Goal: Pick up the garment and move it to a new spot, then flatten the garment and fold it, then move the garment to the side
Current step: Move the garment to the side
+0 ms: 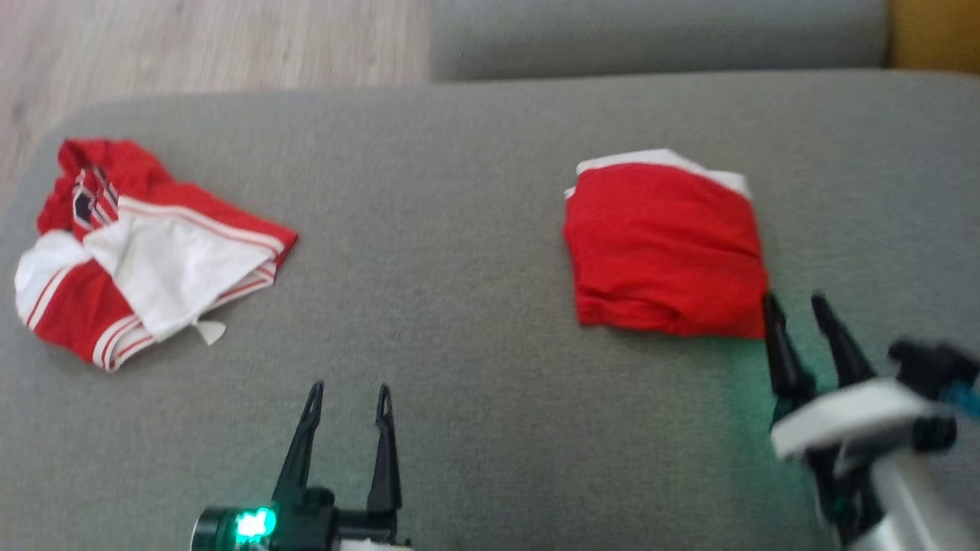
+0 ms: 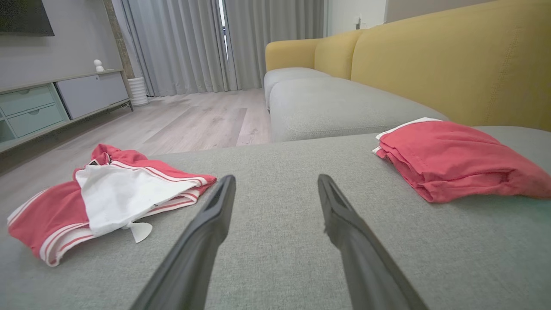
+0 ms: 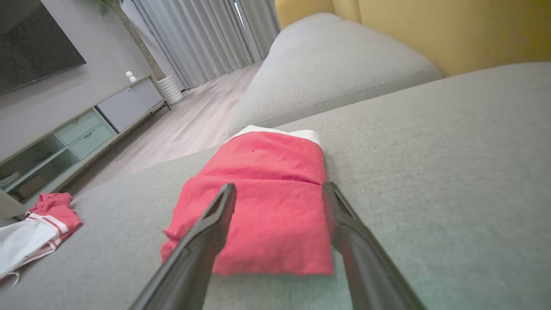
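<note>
— Two pincers on view; how do they stand?
— Both are spread wide and hold nothing. The left pincer [image 1: 350, 387] hovers over bare grey fabric at the near middle of the sofa seat [image 1: 459, 229]. Its fingers point to the far edge and touch neither garment.
— And the right pincer [image 1: 795, 300]?
— It is tilted in from the right, with its tips just beside the near right corner of the folded red garment [image 1: 666, 245]. One fingertip seems to meet the cloth's edge, but the head view is blurred, so I cannot tell whether it touches. Its fingers are open and hold nothing.
— Where does that garment lie?
— Flat on the right half of the seat, a neat red block with a white strip [image 1: 651, 158] along its far edge.
— Anything else on the seat?
— A crumpled red-and-white garment [image 1: 145, 252] lies near the far left corner, close to the left edge and well apart from the folded one. A small white tag [image 1: 210, 331] pokes out on its near side.
— Beyond the seat?
— A second grey cushion [image 2: 335, 103] lies past the far edge, with a yellow backrest [image 2: 452, 64] at the right. Further off are pale wood floor [image 2: 193, 116] and grey curtains [image 2: 185, 43].
</note>
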Robot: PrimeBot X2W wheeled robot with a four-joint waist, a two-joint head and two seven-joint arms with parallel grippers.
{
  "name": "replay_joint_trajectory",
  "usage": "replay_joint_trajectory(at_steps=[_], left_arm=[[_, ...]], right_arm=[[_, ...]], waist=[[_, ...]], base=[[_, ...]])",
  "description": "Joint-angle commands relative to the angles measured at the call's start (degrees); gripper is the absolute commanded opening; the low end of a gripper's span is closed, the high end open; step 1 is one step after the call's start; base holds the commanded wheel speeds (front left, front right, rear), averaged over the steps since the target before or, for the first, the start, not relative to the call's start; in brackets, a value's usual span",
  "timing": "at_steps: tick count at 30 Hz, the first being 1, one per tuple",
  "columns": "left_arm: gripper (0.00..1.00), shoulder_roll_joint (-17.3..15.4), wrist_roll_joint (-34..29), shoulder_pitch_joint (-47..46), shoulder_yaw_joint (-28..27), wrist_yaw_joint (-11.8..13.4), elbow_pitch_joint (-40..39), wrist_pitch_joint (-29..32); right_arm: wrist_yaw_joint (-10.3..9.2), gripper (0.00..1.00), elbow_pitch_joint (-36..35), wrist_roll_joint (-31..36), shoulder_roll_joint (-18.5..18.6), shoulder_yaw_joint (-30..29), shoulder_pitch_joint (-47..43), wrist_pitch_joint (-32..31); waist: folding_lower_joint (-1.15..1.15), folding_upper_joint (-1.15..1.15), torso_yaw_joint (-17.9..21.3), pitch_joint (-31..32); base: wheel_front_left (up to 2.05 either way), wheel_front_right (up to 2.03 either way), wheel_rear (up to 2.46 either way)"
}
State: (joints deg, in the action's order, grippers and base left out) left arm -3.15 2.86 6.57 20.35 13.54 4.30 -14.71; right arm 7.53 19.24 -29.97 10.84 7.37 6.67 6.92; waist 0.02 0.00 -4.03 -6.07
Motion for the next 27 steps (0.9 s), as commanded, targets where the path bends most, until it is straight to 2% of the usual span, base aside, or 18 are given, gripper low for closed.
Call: replay_joint_trajectory(at_steps=[1, 8, 16, 17, 18, 19, 20, 23, 27], left_arm=[[1.0, 0.25, -0.72, -2.41, -1.13, -0.03, -1.81, -0.29], [1.0, 0.26, -0.86, -5.79, 1.08, 0.65, -1.45, -0.29], [1.0, 0.26, -0.69, -7.69, 2.07, 1.16, -1.37, -0.29], [1.0, 0.26, -0.68, -7.89, 2.14, 1.26, -1.47, -0.29], [1.0, 0.26, -0.68, -8.07, 2.21, 1.35, -1.53, -0.29], [1.0, 0.26, -0.66, -8.23, 2.27, 1.45, -1.59, -0.29], [1.0, 0.26, -0.64, -8.37, 2.32, 1.55, -1.62, -0.29], [1.0, 0.27, -0.55, -8.64, 2.51, 1.89, -1.78, -0.29], [1.0, 0.27, -0.38, -8.81, 2.47, 2.3, -2.05, -0.29]], right_arm=[[-0.04, 1.0, -0.67, -1.97, 1.27, 1.19, 2.95, -1.64], [-0.04, 1.0, 7.26, -12.59, 4.75, -0.17, 11.83, -11.96], [-0.04, 1.0, 12.93, -18.82, 6.4, 1.51, 16.27, -15.27], [-0.04, 0.94, 13.29, -19.51, 6.54, 2.19, 16.6, -15.72], [-0.04, 0.53, 13.44, -20.2, 6.7, 3.01, 16.86, -16.14], [-0.04, 0.31, 13.53, -20.85, 6.92, 3.78, 17.04, -16.43], [-0.04, 0.0, 13.6, -21.4, 7.21, 4.44, 17.19, -16.47], [-0.04, 0.0, 13.5, -22.88, 8.24, 6.0, 17.55, -15.81], [-0.04, 0.0, 12.84, -23.02, 11.65, 7.61, 18.2, -14.11]], waist=[[-0.02, 0.0, -0.91, -2.13], [-0.02, 0.0, -2.17, -4.96], [-0.02, 0.0, -2.7, -6.41], [-0.02, 0.0, -2.71, -6.59], [-0.02, 0.0, -2.73, -6.75], [-0.02, 0.0, -2.73, -6.89], [-0.02, 0.0, -2.71, -7.01], [-0.02, 0.0, -2.5, -7.19], [-0.02, 0.0, -1.43, -7.7]], base=[[0.0, 0.0, 0.0], [0.0, 0.0, 0.0], [0.0, 0.0, 0.0], [0.0, 0.0, 0.0], [0.0, 0.0, 0.0], [0.0, 0.0, 0.0], [0.0, 0.0, 0.0], [0.0, 0.0, 0.0], [0.0, 0.0, 0.0]])
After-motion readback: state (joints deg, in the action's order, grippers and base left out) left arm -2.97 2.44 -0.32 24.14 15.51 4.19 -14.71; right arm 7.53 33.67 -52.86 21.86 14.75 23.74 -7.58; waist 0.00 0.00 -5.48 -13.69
